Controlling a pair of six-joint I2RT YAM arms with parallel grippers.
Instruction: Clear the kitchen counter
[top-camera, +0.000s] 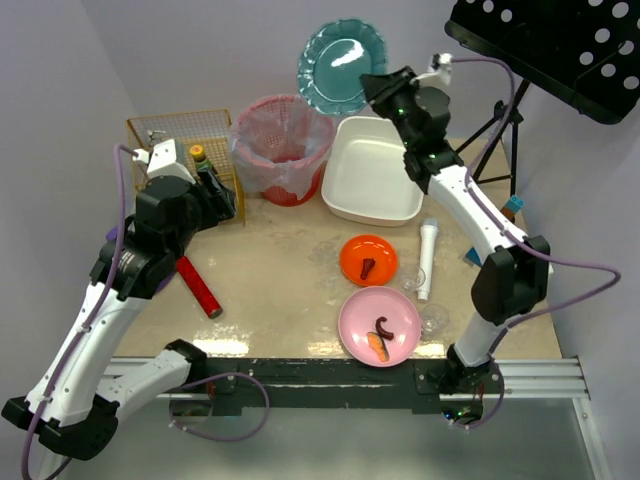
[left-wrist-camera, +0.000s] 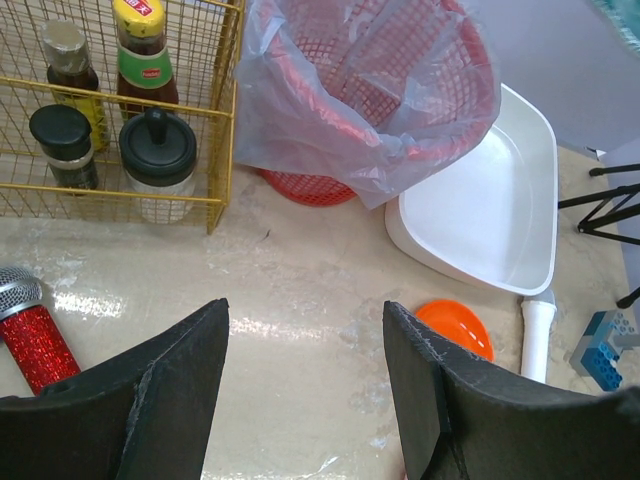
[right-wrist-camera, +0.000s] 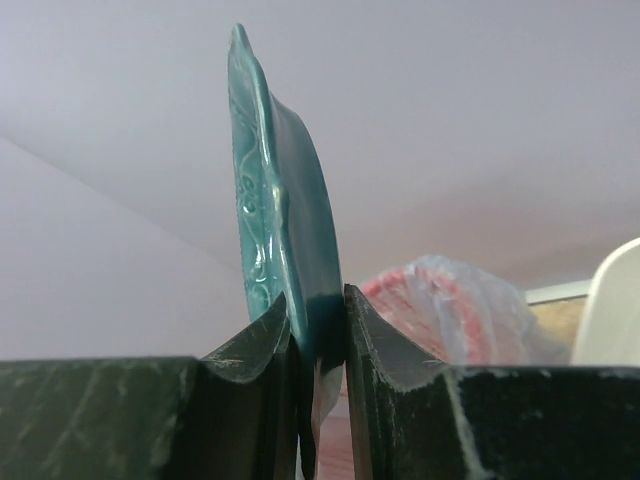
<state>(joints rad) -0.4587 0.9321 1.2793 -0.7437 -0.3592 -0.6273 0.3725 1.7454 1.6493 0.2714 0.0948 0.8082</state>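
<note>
My right gripper (top-camera: 377, 92) (right-wrist-camera: 318, 312) is shut on the rim of a teal plate (top-camera: 342, 65) (right-wrist-camera: 282, 200), holding it on edge in the air behind the white tub (top-camera: 370, 170). The left gripper (top-camera: 216, 196) (left-wrist-camera: 305, 335) is open and empty, hovering over the beige kitchen counter (top-camera: 270, 260) (left-wrist-camera: 290, 290) beside the yellow wire basket (top-camera: 180, 140). On the counter lie an orange bowl (top-camera: 368, 258) (left-wrist-camera: 455, 325) with a dark scrap, a pink plate (top-camera: 378, 325) with food scraps, a red microphone (top-camera: 198, 285) (left-wrist-camera: 30, 340) and a white cylinder (top-camera: 427, 258) (left-wrist-camera: 537, 335).
A red bin with a plastic liner (top-camera: 283, 145) (left-wrist-camera: 370, 70) stands between the wire basket, which holds bottles and jars (left-wrist-camera: 158, 160), and the tub. Clear glasses (top-camera: 434, 318) stand near the pink plate. A black perforated stand (top-camera: 560, 40) overhangs the back right.
</note>
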